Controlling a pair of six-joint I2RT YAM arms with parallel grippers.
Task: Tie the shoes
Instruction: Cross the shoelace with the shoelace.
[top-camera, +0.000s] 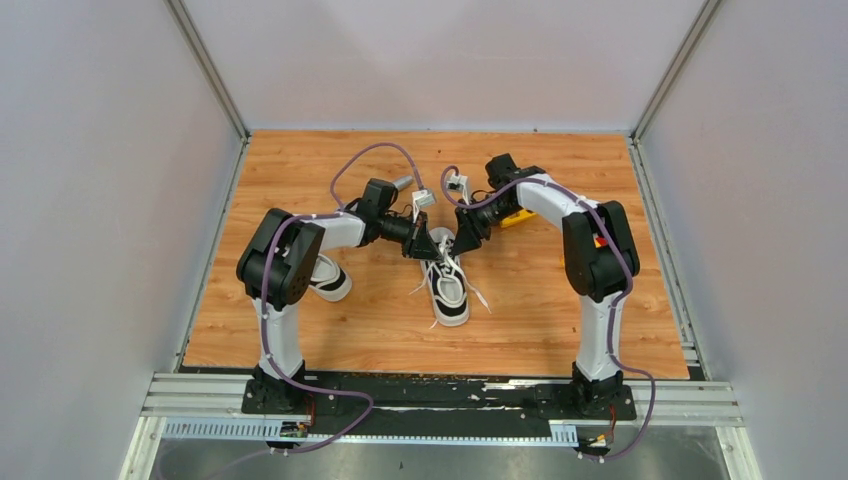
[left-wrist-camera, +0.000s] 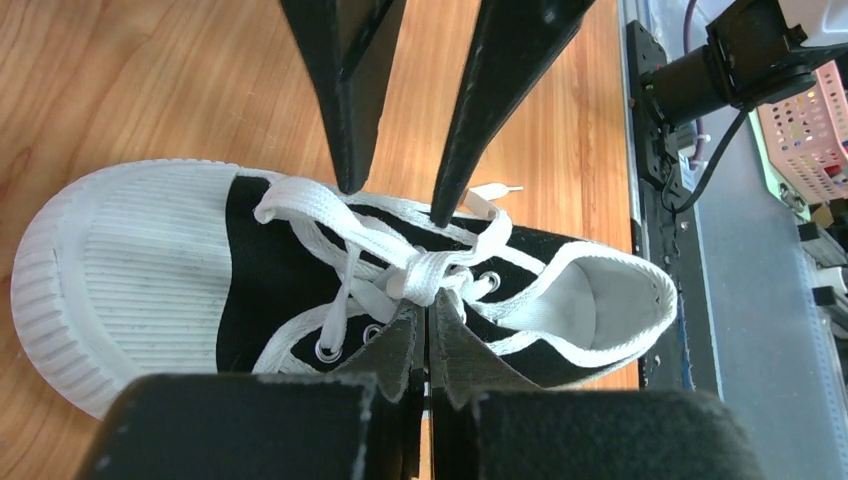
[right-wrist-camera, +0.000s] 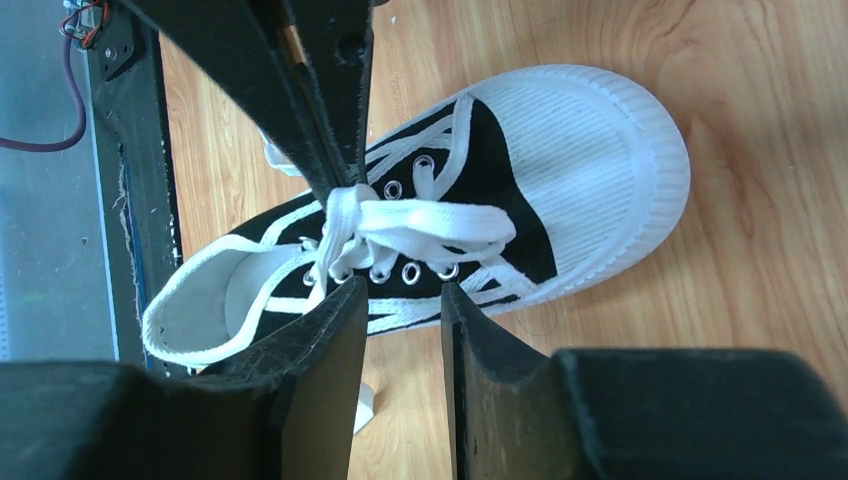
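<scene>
From above, the sneaker (top-camera: 449, 290) lies at the middle of the wooden desk (top-camera: 560, 320). Its long axis runs near to far, with the heel opening toward the arm bases and the toe toward the far wall. The laced middle is under the left fingers (top-camera: 416, 243) and right fingers (top-camera: 468, 230), which meet over it from either side. Loose ends of the white laces (top-camera: 478, 292) trail on the wood on both sides. A second sneaker (top-camera: 330, 281) lies to the left, partly under the left arm, and its heading cannot be told. A small yellow object (top-camera: 517, 217) sits just behind the right wrist.

In the left wrist view the sneaker (left-wrist-camera: 250, 270) lies across the picture, ribbed white toe at the left and heel opening at the right, toward the black rail (left-wrist-camera: 650, 200). The left fingers (left-wrist-camera: 395, 350) are pressed together, pinching the laces (left-wrist-camera: 430, 275) where they cross over the eyelets. The right fingers (left-wrist-camera: 345, 100) come down from the top, spread, each tip resting on a strand, with nothing between them. Beyond the rail stands a pink perforated basket (left-wrist-camera: 815, 140); its contents cannot be made out.

In the right wrist view the toe points right and the heel opening left, near the rail (right-wrist-camera: 125, 200). The right fingers (right-wrist-camera: 320, 360) stand apart over the laced middle. The left fingers (right-wrist-camera: 320, 110) grip the gathered laces (right-wrist-camera: 420, 220), drawn up to their tip.
</scene>
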